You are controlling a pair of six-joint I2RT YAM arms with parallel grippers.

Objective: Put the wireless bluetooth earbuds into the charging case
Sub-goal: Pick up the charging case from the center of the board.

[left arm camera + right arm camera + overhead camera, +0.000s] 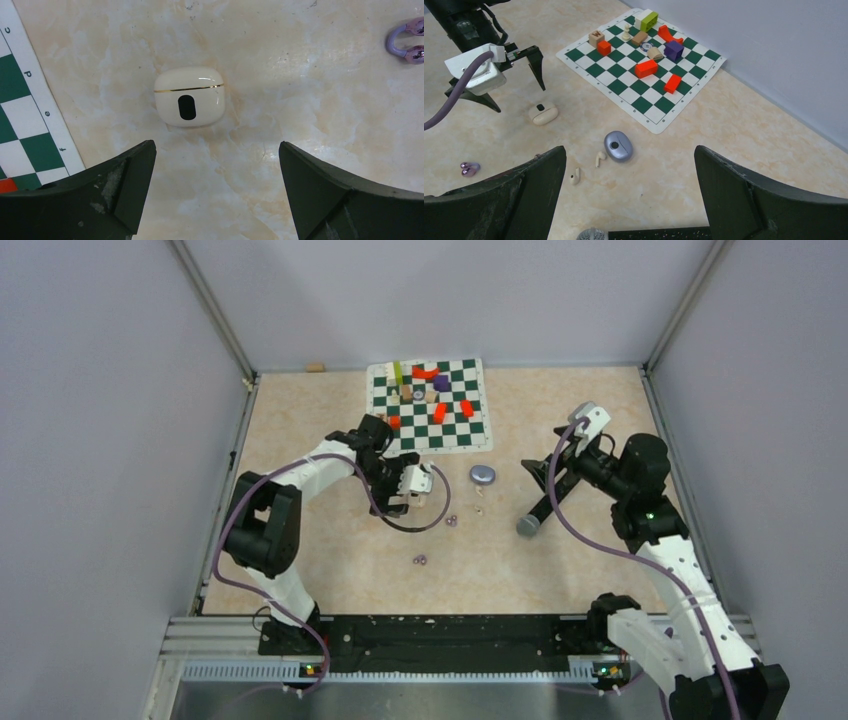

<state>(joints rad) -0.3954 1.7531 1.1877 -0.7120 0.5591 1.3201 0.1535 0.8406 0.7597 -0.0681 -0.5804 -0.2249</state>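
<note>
On the marbled tabletop (330, 570) we see both tools with fingers wide apart and holding nothing. The left tool (216, 150) hangs over a cream, gold-banded charging case (189, 96), and the right tool (630, 150) is well off it. One purple earbud (406, 40), a glossy curved clip with two rounded ends, lies near the case. The other earbud (420, 560) lies closer to the arm bases.

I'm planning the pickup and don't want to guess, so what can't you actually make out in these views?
Top view: both purple earbuds are too small to show their orientation.
Left wrist view: the right edge cuts off one of them.
Right wrist view: the bottom edge cuts off the microphone.
Every view: the cream case and grey case are closed, insides hidden.
</note>
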